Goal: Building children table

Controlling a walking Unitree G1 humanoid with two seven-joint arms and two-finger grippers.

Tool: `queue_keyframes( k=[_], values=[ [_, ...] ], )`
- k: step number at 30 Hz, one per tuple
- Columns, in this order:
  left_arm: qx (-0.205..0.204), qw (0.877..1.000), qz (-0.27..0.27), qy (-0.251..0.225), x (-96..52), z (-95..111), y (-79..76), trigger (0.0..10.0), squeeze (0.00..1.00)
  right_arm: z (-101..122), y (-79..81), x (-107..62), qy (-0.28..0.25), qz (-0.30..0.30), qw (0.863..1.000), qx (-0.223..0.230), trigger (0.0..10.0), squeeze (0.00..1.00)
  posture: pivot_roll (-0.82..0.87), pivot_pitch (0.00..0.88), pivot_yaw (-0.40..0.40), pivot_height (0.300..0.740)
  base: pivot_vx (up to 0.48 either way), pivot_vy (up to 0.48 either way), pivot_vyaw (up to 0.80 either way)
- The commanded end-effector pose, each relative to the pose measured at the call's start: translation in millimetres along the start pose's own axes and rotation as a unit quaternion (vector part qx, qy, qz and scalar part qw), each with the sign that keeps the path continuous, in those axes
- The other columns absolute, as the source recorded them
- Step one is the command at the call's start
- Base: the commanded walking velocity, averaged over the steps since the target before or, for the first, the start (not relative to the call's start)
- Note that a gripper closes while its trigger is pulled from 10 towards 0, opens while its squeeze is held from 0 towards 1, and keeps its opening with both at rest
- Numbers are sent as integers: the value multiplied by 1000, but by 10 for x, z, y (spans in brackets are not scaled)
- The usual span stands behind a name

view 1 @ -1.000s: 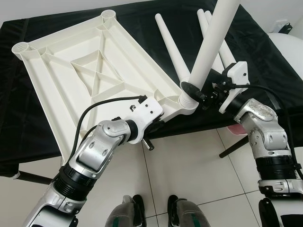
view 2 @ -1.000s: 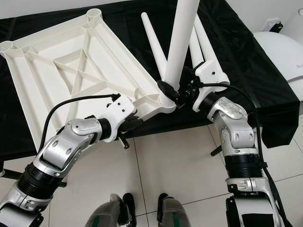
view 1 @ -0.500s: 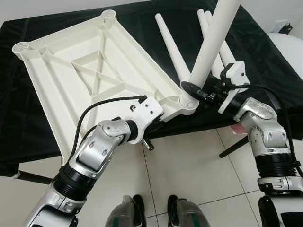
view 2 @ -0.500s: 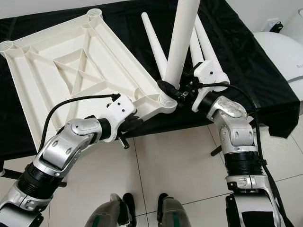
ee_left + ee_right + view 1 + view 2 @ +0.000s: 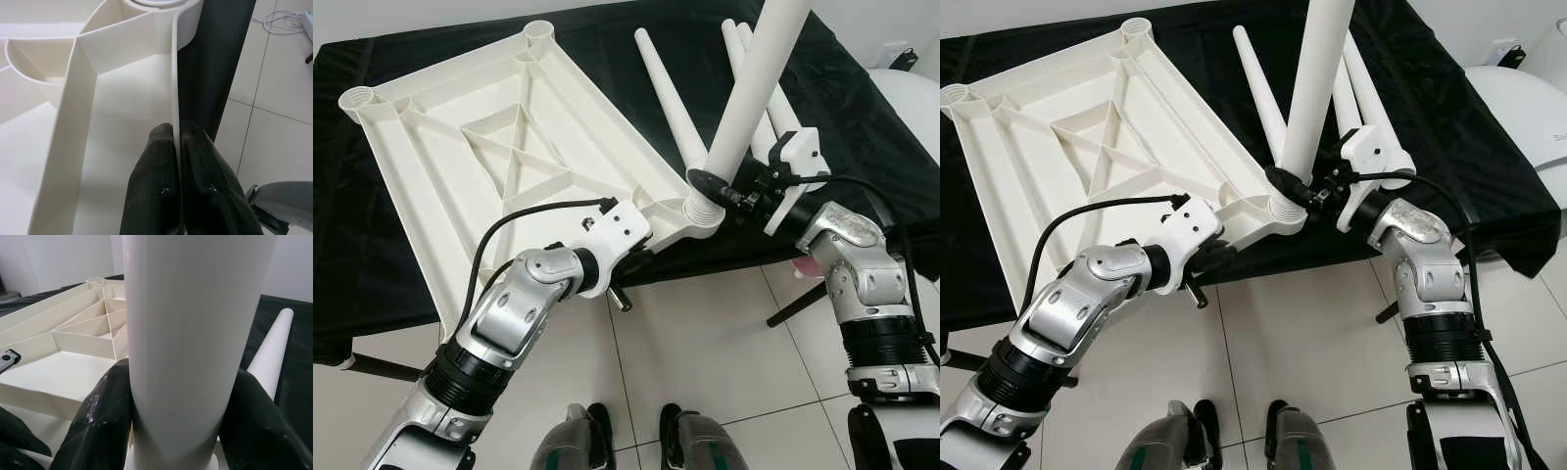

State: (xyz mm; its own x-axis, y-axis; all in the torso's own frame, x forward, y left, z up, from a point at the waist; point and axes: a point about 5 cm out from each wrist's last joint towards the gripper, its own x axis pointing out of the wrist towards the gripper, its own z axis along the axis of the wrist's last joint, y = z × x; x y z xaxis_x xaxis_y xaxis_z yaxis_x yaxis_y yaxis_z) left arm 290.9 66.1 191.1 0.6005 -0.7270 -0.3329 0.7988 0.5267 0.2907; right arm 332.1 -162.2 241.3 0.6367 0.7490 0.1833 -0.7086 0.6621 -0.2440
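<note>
Left gripper (image 5: 177, 147) pinches the near rim of the upturned white ribbed plastic tabletop (image 5: 489, 147); right gripper (image 5: 176, 431) clamps the white tubular leg (image 5: 749, 88) standing in its near right corner socket.

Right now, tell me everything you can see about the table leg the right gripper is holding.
The table leg is a smooth, round white tube that looks like plastic, with a ribbed threaded end at its base. It stands about upright, its base in the near corner socket of the upside-down white tabletop, which lies on a black cloth. The right gripper is shut around it just above the threads. Its upper end runs out of view.
</note>
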Motion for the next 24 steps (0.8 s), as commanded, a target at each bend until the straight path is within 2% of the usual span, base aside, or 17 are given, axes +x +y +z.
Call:
queue_keyframes(
  k=[1, 2, 3, 19, 24],
  values=[
    [2, 1000, 3, -10, -23, 43, -10, 10000, 0, -21, 44, 8, -2, 12, 1000, 10, 8471, 0, -84, 232, 32, 740, 0, 0, 0],
    [2, 1000, 3, -10, -23, 43, -10, 10000, 0, -21, 44, 8, -2, 12, 1000, 10, 8471, 0, -84, 232, 32, 740, 0, 0, 0],
    [3, 1000, 3, -10, -23, 41, -7, 10000, 0, -29, 49, 8, -1, 11, 1000, 11, 10000, 0, -82, 229, 34, 740, 0, 0, 0],
    [3, 1000, 3, -8, -24, 42, 7, 10000, 0, -40, 66, 3, -4, 1, 1000, 17, 10000, 0, -83, 237, 35, 740, 0, 0, 0],
    [1, 1000, 4, -8, -29, 41, 8, 10000, 0, -30, 116, 2, -13, -18, 999, 23, 10000, 0, -82, 237, 34, 740, 0, 0, 0]
  ],
)
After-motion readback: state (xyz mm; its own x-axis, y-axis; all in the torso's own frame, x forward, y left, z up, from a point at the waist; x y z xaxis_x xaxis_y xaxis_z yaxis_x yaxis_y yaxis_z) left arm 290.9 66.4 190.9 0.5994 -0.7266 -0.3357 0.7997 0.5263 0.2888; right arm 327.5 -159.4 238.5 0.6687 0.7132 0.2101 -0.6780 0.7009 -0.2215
